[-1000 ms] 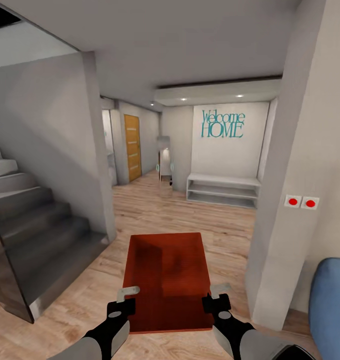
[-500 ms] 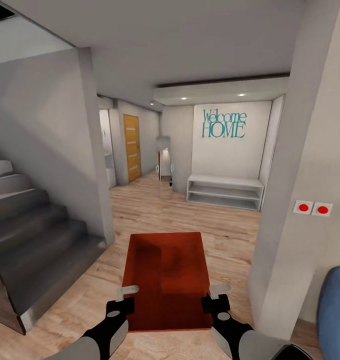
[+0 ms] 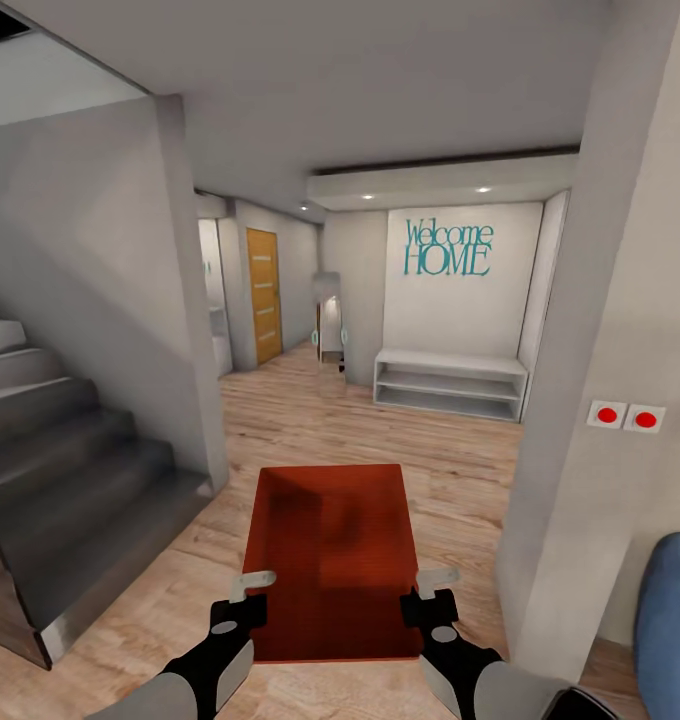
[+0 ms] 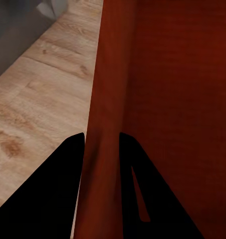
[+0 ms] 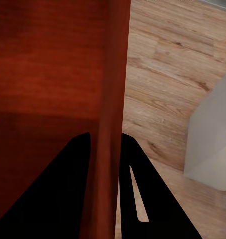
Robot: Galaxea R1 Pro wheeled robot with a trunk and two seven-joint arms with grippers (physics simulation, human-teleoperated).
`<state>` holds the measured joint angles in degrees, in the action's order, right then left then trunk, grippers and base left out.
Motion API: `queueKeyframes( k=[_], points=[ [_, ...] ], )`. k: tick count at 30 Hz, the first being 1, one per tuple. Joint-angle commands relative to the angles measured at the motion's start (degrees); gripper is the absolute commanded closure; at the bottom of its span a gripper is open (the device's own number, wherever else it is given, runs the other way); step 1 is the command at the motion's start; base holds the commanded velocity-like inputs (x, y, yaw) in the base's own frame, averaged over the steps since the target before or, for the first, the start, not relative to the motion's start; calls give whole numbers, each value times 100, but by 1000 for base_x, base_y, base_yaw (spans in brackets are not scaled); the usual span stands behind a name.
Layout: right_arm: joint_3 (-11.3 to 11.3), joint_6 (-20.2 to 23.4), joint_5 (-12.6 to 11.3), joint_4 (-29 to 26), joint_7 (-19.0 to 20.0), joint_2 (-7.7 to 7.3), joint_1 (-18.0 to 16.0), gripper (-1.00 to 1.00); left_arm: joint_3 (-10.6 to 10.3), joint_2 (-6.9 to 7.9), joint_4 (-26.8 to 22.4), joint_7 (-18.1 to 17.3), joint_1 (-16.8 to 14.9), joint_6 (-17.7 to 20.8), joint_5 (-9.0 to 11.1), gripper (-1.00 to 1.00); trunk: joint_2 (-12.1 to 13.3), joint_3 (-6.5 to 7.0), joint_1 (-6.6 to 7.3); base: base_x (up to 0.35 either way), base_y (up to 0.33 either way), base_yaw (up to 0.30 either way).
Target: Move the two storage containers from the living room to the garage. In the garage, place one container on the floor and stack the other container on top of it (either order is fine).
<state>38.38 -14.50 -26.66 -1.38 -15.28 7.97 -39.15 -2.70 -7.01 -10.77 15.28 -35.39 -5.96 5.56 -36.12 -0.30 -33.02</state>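
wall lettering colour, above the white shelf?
Teal. The "Welcome HOME" lettering shows best in the head view, above the shelf.

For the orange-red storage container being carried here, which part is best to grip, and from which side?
Grip the thin long side walls, one tool per side, from the near end. The storage container is open-topped and lidless, so each wall fits between a tool's fingers: the left tool pinches the left wall and the right tool the right wall, keeping the load level.

the storage container (image 3: 332, 555) looks matt, fine-grained orange-red wood; beneath it, the floor (image 3: 450, 470) is light, grained wood planks.
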Motion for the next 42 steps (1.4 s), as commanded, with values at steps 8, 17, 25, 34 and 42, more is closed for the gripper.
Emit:
queueKeyframes(
  k=[8,17,25,34,42],
  points=[
    [400,-13,-419,11,19,46,-2,100,-8,-2,4,51,-3,-18,22,100,-4,-3,-1,44,0,0],
    [861,-66,-912,71,38,56,-3,100,-83,-2,5,63,-3,-19,70,100,-4,-3,-1,288,0,0],
    [-1234,55,1207,-20,190,56,-3,100,284,-2,5,151,-3,-20,-196,100,-4,-3,-1,319,0,0],
    [-1235,53,1207,-20,192,56,-1,100,281,-2,5,151,-3,-20,-196,100,-4,-3,-1,318,0,0],
    [-1234,53,1207,-20,189,56,-2,100,287,-2,5,151,-3,-15,-196,100,-4,-3,-1,318,0,0]
  ],
)
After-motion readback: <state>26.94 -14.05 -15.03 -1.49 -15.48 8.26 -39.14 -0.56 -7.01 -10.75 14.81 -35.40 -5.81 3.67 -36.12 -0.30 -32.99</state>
